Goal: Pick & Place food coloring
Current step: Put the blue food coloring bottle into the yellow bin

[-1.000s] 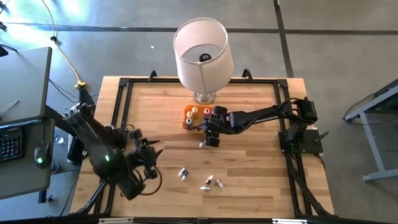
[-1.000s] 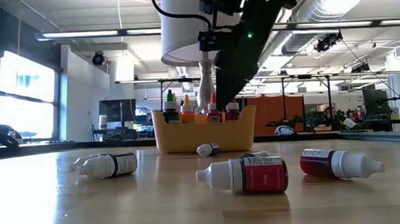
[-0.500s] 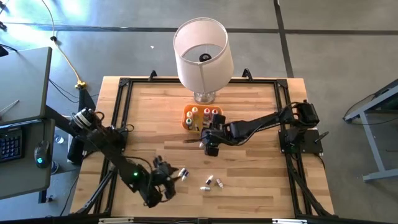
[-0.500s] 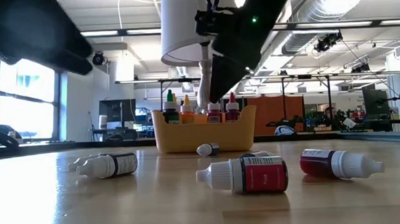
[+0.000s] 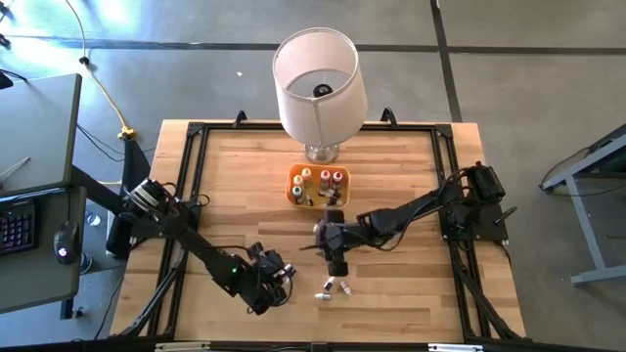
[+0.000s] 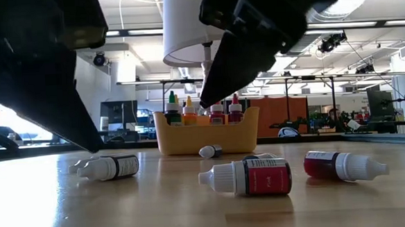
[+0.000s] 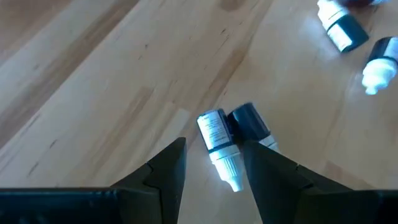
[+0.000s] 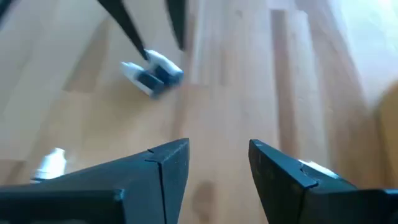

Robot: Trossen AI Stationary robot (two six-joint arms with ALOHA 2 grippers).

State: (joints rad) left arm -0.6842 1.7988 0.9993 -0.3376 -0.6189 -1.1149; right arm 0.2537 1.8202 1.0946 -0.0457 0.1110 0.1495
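Several small food coloring bottles stand upright in the orange tray (image 5: pixel 318 186) (image 6: pixel 207 132). Others lie on their sides on the wood: a pair (image 7: pixel 225 134) (image 6: pixel 111 167) (image 8: pixel 152 73), a red one (image 6: pixel 251 177), another red one (image 6: pixel 344 165) and a small one (image 6: pixel 208 151) near the tray. My left gripper (image 5: pixel 282 276) (image 7: pixel 214 171) is open and low over the pair; its fingers stand on either side of the white-capped bottle (image 7: pixel 219 143). My right gripper (image 5: pixel 337 266) (image 8: pixel 217 165) is open above the wood, between the tray and the loose bottles (image 5: pixel 333 288).
A big white lampshade (image 5: pixel 315 78) stands at the table's far edge, just behind the tray. A black frame (image 5: pixel 191 176) runs round the tabletop. Bare wood (image 5: pixel 401 293) lies toward the near right corner. The two grippers are close together near the table's middle.
My left arm has swung from the table's near left in toward the pair of lying bottles and come down over them. My right gripper has moved from beside the tray toward the near edge, short of the loose bottles. The bottles have stayed where they were.
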